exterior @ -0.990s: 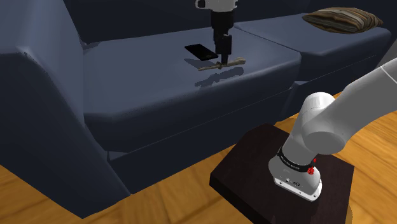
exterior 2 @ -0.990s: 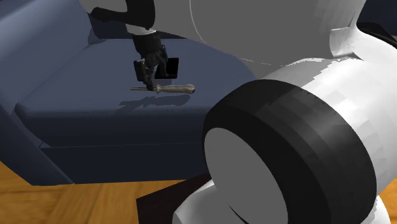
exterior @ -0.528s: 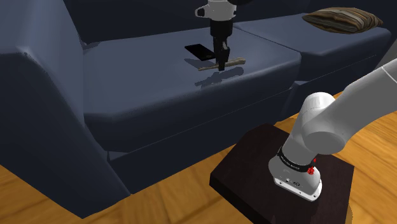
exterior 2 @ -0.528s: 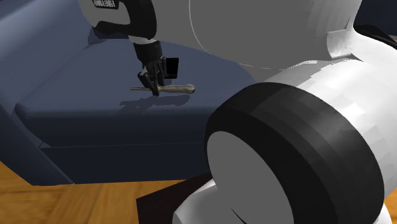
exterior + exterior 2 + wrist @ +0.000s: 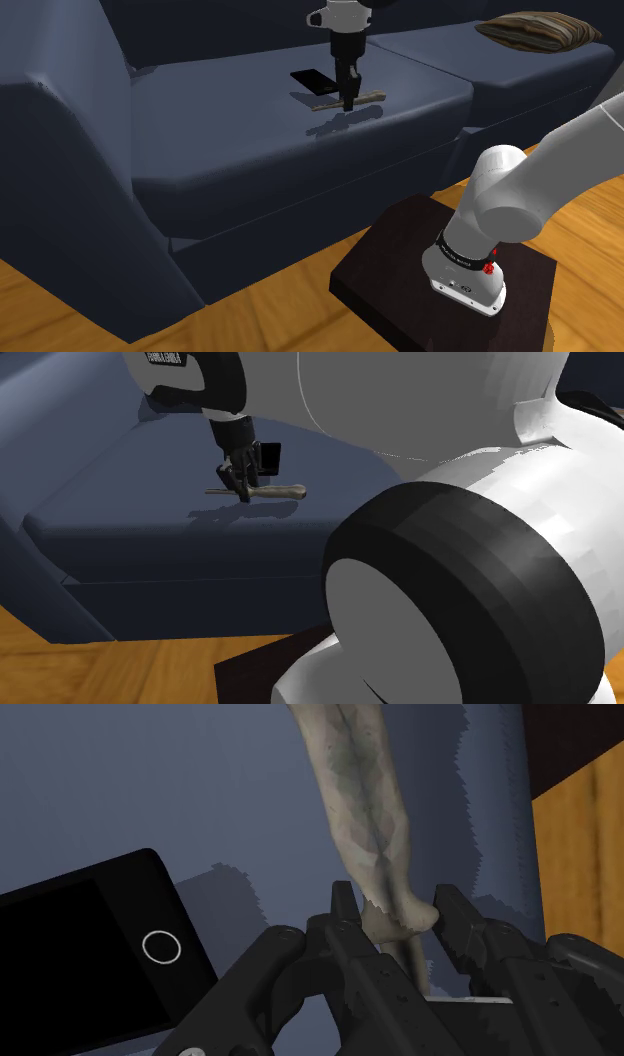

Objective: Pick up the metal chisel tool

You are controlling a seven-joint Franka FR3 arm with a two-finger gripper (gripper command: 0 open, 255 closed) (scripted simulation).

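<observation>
At the shoulder view's left stands the broad armrest of a dark blue sofa [image 5: 60,150], on a wooden floor [image 5: 60,320]. Its seat cushion [image 5: 230,140] runs toward the right, and on it a black phone [image 5: 312,79] lies flat. In the wrist view the phone's dark face shows a thin white ring near one end. It carries no other mark that can be read.

Just beside the phone, to the shoulder view's right, the black gripper [image 5: 348,100] points straight down over the cushion. The fingers [image 5: 348,919] stand narrow and clasp the chisel [image 5: 370,95] between them, where the pale, mottled handle flares and meets the thin metal shank. The handle reaches away from the gripper toward the shoulder view's right, and the chisel lies roughly level. In the second exterior view the grey blade pokes out on the gripper's left and the brown handle on its right. The chisel's shadow lies apart from it on the cushion below.

A line of small white lettering [image 5: 168,359] runs along the hand above the fingers, too small to make out.

Further right in the shoulder view, a striped brown pillow [image 5: 540,30] rests on the far seat. At the lower right the white arm [image 5: 520,190] rises from the dark box stand [image 5: 390,270]. A dark band at the arm's foot has faint writing that cannot be read and a small red mark beside it.
</observation>
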